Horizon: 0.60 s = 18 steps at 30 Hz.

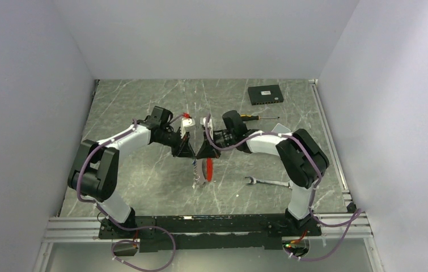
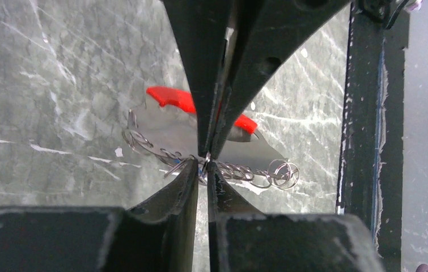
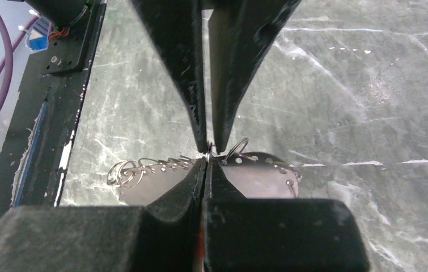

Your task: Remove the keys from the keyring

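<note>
My left gripper (image 1: 191, 154) and right gripper (image 1: 200, 154) meet tip to tip above the middle of the table. The keyring (image 1: 204, 174) hangs below them with its metal plate and red handle (image 1: 208, 166). In the left wrist view my left gripper (image 2: 206, 165) is just opening at a thin wire of the keyring (image 2: 257, 173), beside the red handle (image 2: 172, 99); a faint blue spot shows at the tips. In the right wrist view my right gripper (image 3: 207, 156) is shut on the same wire, with the rings (image 3: 123, 173) hanging to the left. I cannot pick out single keys.
A silver wrench (image 1: 267, 182) lies on the table at the front right. A yellow-and-black screwdriver (image 1: 254, 117) and a black box (image 1: 265, 94) lie at the back right. The black base rail (image 2: 370, 113) runs along the near edge.
</note>
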Motion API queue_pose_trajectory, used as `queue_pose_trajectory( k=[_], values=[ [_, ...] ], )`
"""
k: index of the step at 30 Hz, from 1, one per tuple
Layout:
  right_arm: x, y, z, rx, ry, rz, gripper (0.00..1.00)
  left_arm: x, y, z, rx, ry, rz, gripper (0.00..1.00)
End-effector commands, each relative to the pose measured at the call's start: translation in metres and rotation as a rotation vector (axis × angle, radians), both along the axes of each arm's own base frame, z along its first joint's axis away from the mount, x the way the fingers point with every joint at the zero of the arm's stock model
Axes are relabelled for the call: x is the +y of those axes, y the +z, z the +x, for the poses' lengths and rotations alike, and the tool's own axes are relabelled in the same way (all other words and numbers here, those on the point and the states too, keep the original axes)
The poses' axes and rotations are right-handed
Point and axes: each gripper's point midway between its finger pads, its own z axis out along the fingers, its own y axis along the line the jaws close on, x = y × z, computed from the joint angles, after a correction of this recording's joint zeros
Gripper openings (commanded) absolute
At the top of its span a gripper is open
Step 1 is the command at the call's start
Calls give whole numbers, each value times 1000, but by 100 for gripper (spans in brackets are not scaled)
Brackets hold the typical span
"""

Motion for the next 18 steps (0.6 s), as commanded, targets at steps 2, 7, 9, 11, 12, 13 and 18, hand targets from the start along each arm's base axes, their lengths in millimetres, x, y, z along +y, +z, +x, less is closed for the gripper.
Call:
queue_pose_trajectory(
  k=[2,7,9,11,12,13,18],
  values=[
    [4,42,13,-88,-80,167,0,-1,22,11,30,41,-129,20],
    [5,56,5,-45,-78,253,0,-2,17,9,85,43,-180,23],
    [5,59,3,-36,-83,274,0,-3,16,6,92,33,-194,25],
    [4,61,3,-27,-88,282,0,-3,15,2,99,19,-207,25],
    [4,61,4,-25,-91,287,0,-4,15,1,102,19,-212,25],
    [3,62,4,-21,-95,292,0,-4,14,0,103,15,-218,25],
    [1,67,6,-7,-106,314,0,-5,11,-5,128,-1,-236,25]
  ],
)
